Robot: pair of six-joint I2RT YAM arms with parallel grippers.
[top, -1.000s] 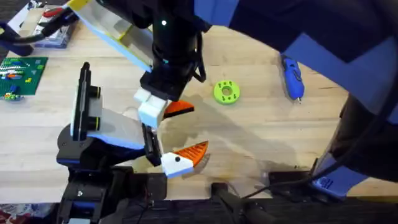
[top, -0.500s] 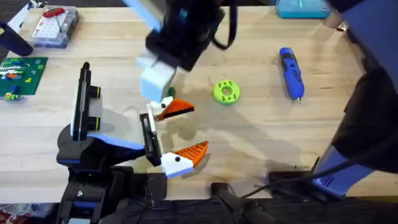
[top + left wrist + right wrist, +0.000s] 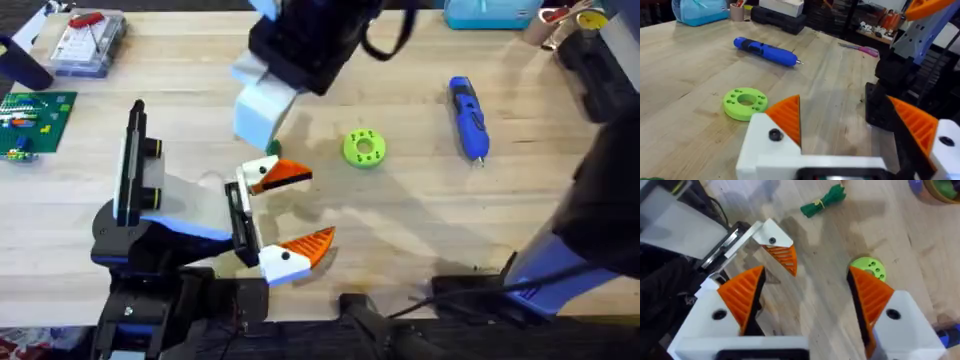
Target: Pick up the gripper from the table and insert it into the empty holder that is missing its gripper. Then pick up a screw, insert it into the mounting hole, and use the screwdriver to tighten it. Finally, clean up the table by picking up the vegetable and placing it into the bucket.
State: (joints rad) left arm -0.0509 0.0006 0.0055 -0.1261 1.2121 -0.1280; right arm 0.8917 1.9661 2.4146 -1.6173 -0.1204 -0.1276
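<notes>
Right gripper [image 3: 802,300] spread wide and empty above the table [image 3: 420,230], deep orange gripper [image 3: 282,175] seated in holder [image 3: 180,205], left gripper open wide

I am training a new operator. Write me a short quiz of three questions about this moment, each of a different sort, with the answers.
1. True or false: the screwdriver lies on the table, and no gripper touches it.
2. In the overhead view, what lies between the holder and the screwdriver? A) a lime-green disc with holes; B) a hammer; C) a banana.
3. In one word: are the fingers of the right gripper open or shut?

Key: 1 true; 2 A; 3 open, with a wide gap between the two orange pads in the right wrist view.
</notes>
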